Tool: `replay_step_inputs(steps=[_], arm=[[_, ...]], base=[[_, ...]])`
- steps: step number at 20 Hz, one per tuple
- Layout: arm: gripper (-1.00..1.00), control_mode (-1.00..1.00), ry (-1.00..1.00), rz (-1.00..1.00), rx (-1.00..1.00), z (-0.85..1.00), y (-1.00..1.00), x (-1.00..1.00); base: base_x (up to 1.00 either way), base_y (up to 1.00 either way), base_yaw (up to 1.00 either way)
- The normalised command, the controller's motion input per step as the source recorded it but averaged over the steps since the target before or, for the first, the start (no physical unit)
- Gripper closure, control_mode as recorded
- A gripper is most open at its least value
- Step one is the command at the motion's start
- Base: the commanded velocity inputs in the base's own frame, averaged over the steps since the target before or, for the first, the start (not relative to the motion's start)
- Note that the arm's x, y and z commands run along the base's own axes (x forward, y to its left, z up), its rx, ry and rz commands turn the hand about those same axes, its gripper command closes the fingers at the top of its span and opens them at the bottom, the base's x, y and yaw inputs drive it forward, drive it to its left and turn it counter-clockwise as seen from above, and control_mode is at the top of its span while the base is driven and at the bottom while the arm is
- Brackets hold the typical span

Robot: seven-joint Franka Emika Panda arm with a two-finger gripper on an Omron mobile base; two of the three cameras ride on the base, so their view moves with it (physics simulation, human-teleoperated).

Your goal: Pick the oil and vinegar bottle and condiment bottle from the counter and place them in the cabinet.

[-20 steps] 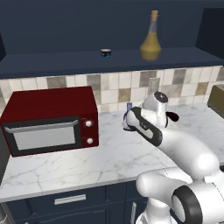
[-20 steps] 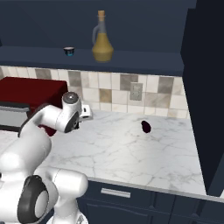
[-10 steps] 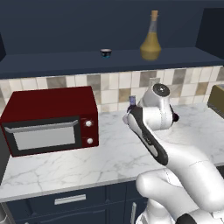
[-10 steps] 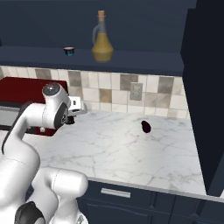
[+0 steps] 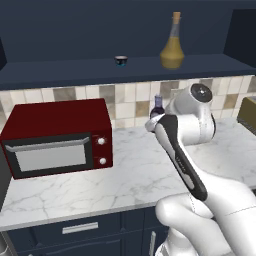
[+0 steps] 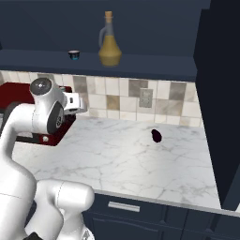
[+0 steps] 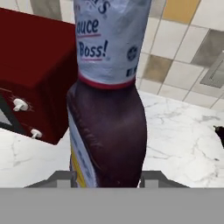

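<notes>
Lifting is under way: over the last second the arm has folded up and back, and the condiment bottle [image 7: 107, 127], which fills the centre of the hand view, now rides above the bench [image 6: 140, 159] beside the red microwave [image 5: 55, 135]. The jaws sit narrow against the bottle's sides, holding it. With the oil and vinegar bottle [image 5: 172, 47] already on the cabinet [image 5: 75, 67] ledge, upper right, this looks like the last carry. Label text reads "ouce" and "Boss!".
</notes>
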Motion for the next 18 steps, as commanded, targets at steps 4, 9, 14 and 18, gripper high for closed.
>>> replay_step_inputs(steps=[4, 9, 14, 18], arm=[[1.00, -1.00, -0.06, 0.00, 0.05, 0.60, 0.05, -0.19], [1.00, -1.00, -0.02, -0.02, 0.01, 0.62, 0.10, -0.08], [1.00, -1.00, -0.03, -0.07, 0.00, 0.58, 0.17, 0.00], [1.00, -1.00, -0.07, -0.04, 0.05, 0.40, 0.23, 0.00]], base=[[0.00, 0.00, 0.00], [0.00, 0.00, 0.00], [0.00, 0.00, 0.00], [0.00, 0.00, 0.00]])
